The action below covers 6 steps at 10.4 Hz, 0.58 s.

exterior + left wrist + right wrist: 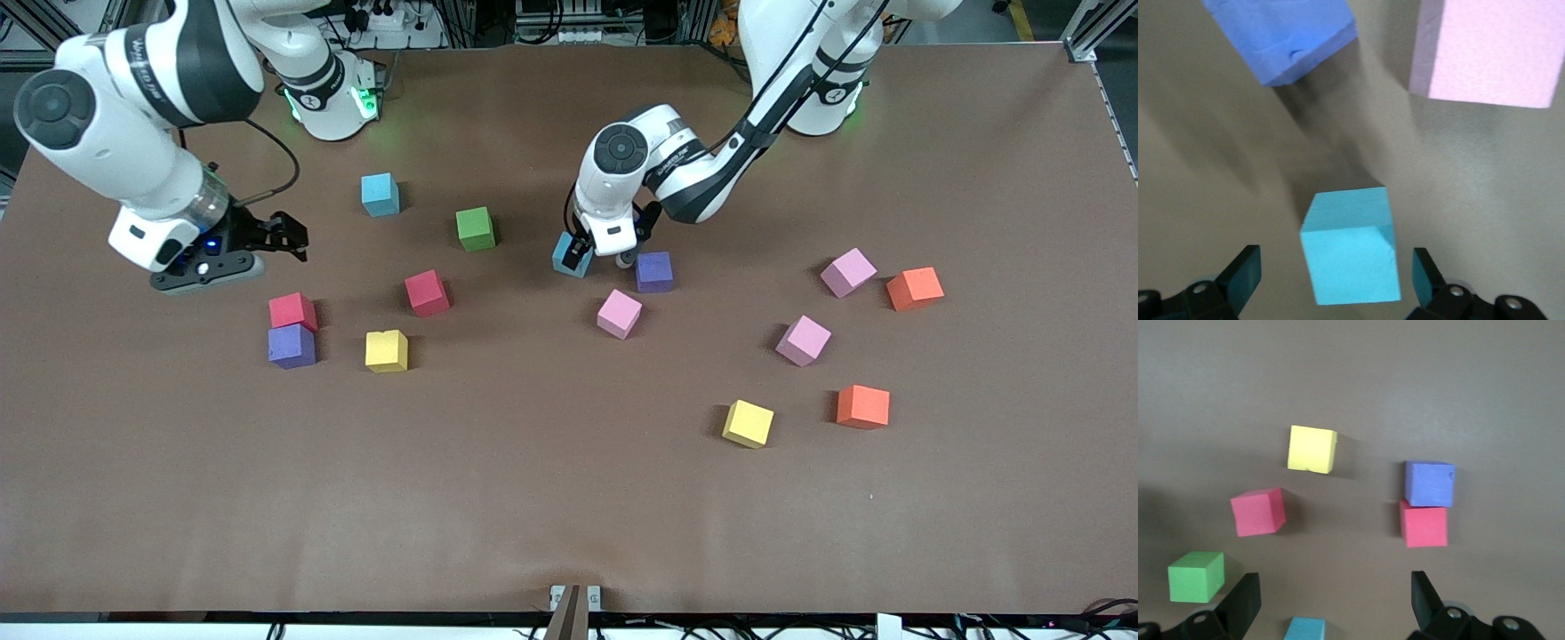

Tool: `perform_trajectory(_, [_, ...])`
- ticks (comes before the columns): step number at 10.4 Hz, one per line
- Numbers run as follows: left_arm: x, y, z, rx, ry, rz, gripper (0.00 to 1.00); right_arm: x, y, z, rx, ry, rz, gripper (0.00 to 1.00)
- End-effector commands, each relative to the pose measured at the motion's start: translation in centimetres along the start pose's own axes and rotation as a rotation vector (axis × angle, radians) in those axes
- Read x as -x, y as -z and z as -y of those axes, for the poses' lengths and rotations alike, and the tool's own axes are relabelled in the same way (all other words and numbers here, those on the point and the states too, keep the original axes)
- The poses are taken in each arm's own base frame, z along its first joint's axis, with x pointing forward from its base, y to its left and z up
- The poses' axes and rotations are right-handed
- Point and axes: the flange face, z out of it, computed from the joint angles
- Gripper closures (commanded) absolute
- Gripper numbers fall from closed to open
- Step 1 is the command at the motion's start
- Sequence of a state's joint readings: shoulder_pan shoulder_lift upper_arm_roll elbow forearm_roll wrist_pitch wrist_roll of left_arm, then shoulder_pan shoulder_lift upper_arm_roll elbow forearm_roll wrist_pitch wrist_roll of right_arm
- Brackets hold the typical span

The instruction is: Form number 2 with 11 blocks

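Your left hand [580,256] hovers over a small light-blue foam cube [570,254] on the table [533,498], fingers spread, not gripping; right hand [267,238] waits, spread, empty.

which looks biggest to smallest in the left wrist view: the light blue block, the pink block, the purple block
1. pink block, cut off by the frame edge
2. purple block, also cut off, so its place against the pink one is unsure
3. light blue block, the only one fully in view
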<state>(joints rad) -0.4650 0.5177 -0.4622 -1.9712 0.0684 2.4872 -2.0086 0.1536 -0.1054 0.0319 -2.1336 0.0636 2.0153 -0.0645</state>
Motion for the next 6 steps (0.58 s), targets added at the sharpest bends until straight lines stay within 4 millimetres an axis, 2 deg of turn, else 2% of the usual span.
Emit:
perform_trajectory(1, [0.7,-0.4,-0.9,0.013,0.037,-0.002,0.00,2.4,-2.3,2.2,-0.032,-0.004,-0.047,0.00])
perform_trajectory(2, [0.8,-0.4,-1.1,0.018,0.057,-0.002,0.00,3.0,-3.3,3.1,-0.059,-0.076,-0.031,0.00])
perform_trajectory(4, [1.1,-1.3,-0.8,0.003,0.058,-0.002,0.00,4.0,-3.9,8.6,-0.092,-0.103,-0.017,0.00])
perform_trajectory(5, [1.0,-1.6,-0.8,-0.003,0.060,-0.002,0.00,3.9,-4.0,10.6,-0.091,-0.058,-0.029,0.00])
perform_trajectory(6, [1.0,-2.0,-0.8,0.001,0.063,0.004,0.00,3.6,-4.6,11.1,-0.088,-0.030,-0.029,0.00])
